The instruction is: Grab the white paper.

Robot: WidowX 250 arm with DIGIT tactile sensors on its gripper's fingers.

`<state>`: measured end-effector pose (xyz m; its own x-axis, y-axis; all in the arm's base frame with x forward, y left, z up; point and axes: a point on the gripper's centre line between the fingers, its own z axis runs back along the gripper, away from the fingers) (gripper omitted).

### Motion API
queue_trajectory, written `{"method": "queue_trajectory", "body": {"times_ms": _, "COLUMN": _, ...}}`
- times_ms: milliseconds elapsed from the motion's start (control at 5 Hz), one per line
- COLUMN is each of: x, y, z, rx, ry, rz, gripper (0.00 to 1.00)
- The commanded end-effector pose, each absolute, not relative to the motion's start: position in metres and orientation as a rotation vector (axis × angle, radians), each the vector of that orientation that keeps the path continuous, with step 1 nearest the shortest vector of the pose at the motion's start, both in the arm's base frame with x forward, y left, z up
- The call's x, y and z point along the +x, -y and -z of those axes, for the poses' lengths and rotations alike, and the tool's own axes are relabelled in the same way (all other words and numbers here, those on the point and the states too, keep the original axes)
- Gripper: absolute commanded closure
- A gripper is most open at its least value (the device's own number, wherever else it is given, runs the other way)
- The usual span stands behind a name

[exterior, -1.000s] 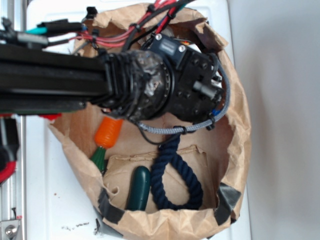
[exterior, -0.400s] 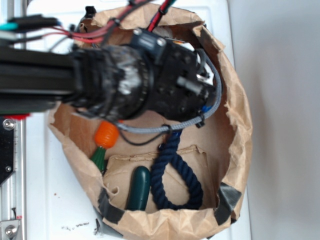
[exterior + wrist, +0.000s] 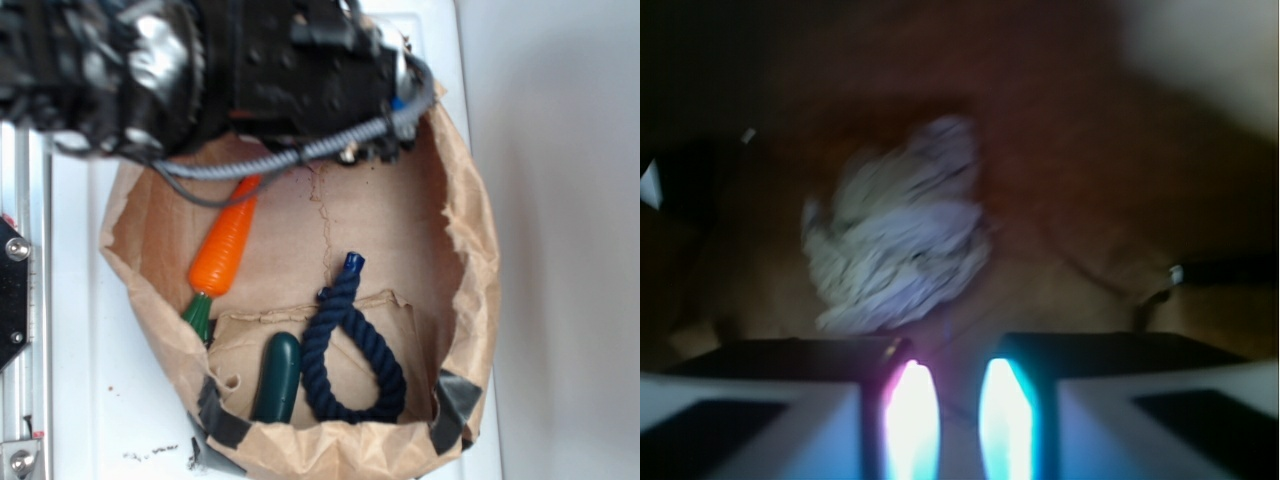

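White surface [image 3: 110,420] under the rig, pale wall to the right. On it I see 1 large brown paper bag [image 3: 478,250], lying open toward the exterior camera, with dark tape patches at its lower corners.

Count inside the bag, exterior view: 1 orange carrot [image 3: 225,250] with a green top, lying at a slant along the left side; 1 dark green rounded piece [image 3: 277,375] low near the front rim; 1 navy rope loop [image 3: 345,345] just beside it to the right, its free end pointing up toward the middle of the bag. The arm covers the top of the bag in this view, so the white paper does not show there.

Wrist view, blurred: 1 white paper [image 3: 898,235], a crumpled off-white wad with grey creases, resting on the brown bag floor, just ahead of the end effector [image 3: 948,405] and slightly left of its centre line.

The 2 fingertips [image 3: 910,415] glow at the bottom edge with a narrow gap between them. Nothing is held between them; the wad lies apart from them.
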<state>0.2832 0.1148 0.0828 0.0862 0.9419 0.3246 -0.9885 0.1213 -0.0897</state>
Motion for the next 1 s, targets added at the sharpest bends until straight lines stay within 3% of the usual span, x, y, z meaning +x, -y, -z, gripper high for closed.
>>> {"method": "queue_trajectory", "body": {"times_ms": 0, "x": 0.267, "y": -0.14, "z": -0.086, "rx": 0.073, "ry": 0.508, "rz": -1.6, "gripper": 0.0}}
{"method": "queue_trajectory", "body": {"times_ms": 400, "x": 0.269, "y": -0.145, "z": -0.075, "rx": 0.127, "ry": 0.546, "rz": -1.676, "gripper": 0.0}}
{"method": "queue_trajectory", "body": {"times_ms": 800, "x": 0.299, "y": -0.139, "z": -0.071, "rx": 0.227, "ry": 0.585, "rz": -1.734, "gripper": 0.0}}
